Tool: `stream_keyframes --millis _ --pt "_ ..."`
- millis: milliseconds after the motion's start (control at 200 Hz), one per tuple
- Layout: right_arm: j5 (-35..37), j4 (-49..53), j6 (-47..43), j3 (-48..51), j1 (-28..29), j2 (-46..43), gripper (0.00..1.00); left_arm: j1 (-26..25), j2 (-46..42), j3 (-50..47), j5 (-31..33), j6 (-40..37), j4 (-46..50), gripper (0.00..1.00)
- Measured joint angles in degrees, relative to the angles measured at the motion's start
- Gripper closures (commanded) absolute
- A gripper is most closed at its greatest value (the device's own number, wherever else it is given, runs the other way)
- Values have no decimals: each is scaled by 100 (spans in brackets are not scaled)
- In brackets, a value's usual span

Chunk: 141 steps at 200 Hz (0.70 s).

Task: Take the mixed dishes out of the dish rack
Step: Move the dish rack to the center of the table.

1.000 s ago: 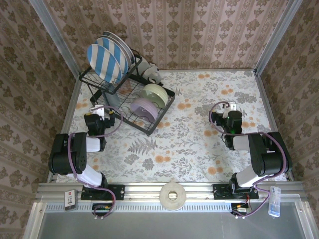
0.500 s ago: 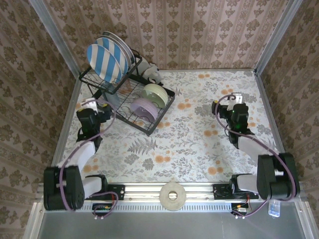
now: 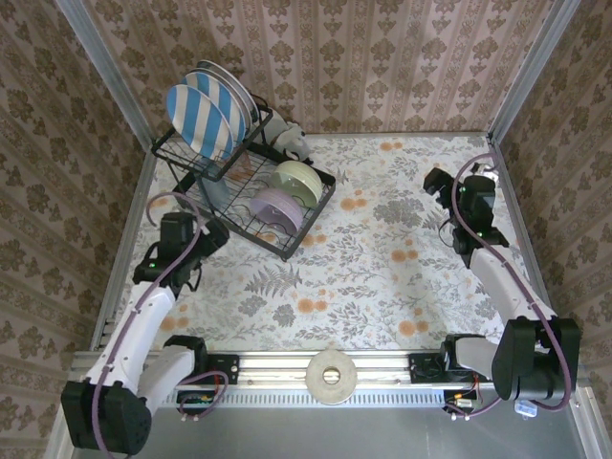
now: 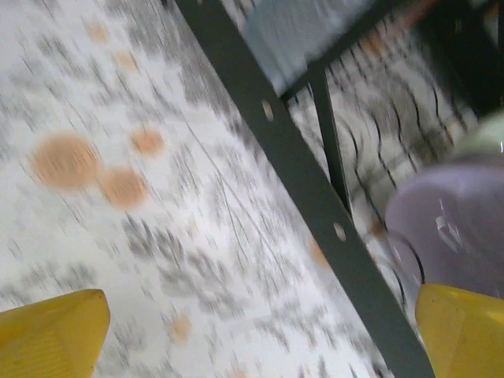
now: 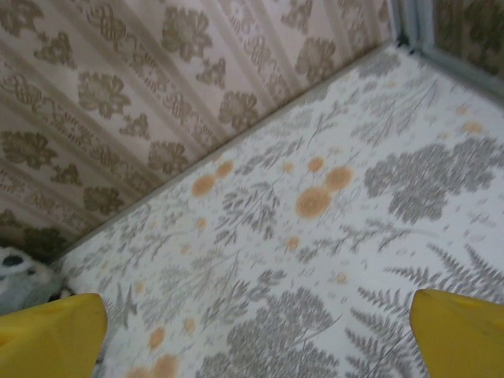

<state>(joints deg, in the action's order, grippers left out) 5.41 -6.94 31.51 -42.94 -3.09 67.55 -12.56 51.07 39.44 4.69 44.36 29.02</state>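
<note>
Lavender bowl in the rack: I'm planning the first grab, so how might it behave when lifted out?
The lavender bowl looks glossy, with a highlight in the left wrist view, so it is probably stiff, somewhat slippery and breakable. It stands on edge in the rack beside the green bowl, so it may roll or tip once freed.

Beige damask-striped wallpaper (image 3: 382, 57) lines three walls around a table (image 3: 382, 287) covered in grey fern and orange blossom print; aluminium posts (image 3: 106, 67) mark the two far corners.
</note>
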Motion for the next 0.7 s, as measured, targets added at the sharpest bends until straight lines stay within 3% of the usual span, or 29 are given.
stream_keyframes --millis 110,275,705 --pt "-186 260 63 0 118 -2 0 -901 350 459 192 704 595 2" --pt "-345 638 24 33 315 -221 0 -1596 1241 1093 459 1593 914 14" --pt "-466 1591 -518 96 1001 -1325 0 -2000 3447 2535 887 2555 1333 30"
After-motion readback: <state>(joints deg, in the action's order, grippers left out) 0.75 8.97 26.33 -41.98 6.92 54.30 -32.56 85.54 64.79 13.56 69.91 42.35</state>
